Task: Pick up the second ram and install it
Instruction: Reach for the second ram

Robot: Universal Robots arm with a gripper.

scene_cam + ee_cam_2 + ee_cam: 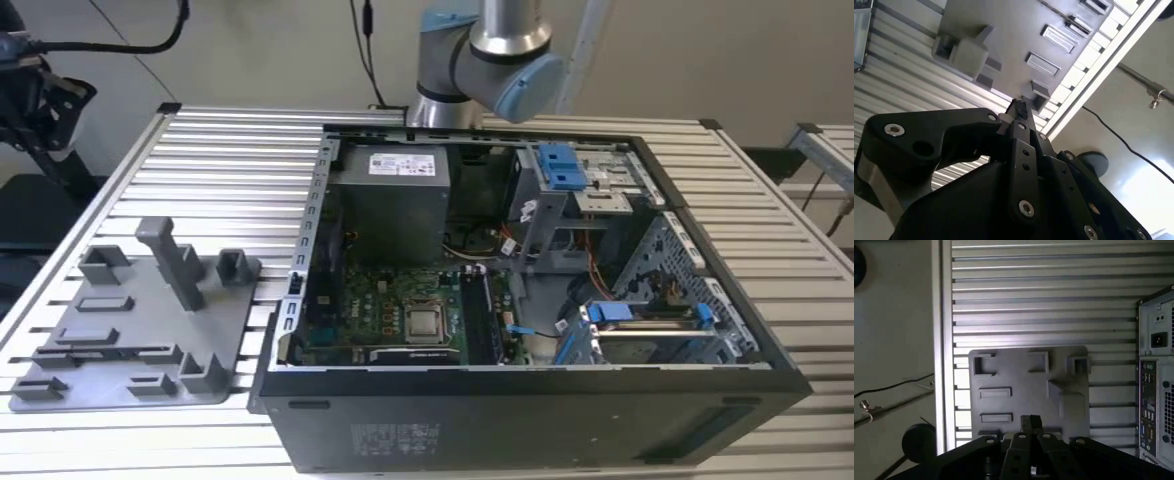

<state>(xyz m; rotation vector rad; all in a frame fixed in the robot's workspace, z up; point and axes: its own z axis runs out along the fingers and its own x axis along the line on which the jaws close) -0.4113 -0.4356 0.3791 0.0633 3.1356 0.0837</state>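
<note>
In both wrist views my gripper (1019,109) (1030,421) hangs high above the grey plastic tray (1024,385), and its two dark fingers are pressed together with nothing visible between them. In the exterior view the tray (134,330) lies on the slatted table at the exterior view's left of the open computer case (534,280). A slim dark strip (114,352) lies along the tray's long slot. It looks like the second ram, though I cannot tell for sure. The motherboard's dark memory slots (483,318) run beside the processor socket (424,322).
The arm's elbow (487,60) stands behind the case. Inside the case are a grey power-supply box (390,200), blue drive latches (561,165) and loose cables. Upright holder blocks (174,262) rise from the tray. The table edge (944,340) drops to the floor beside the tray.
</note>
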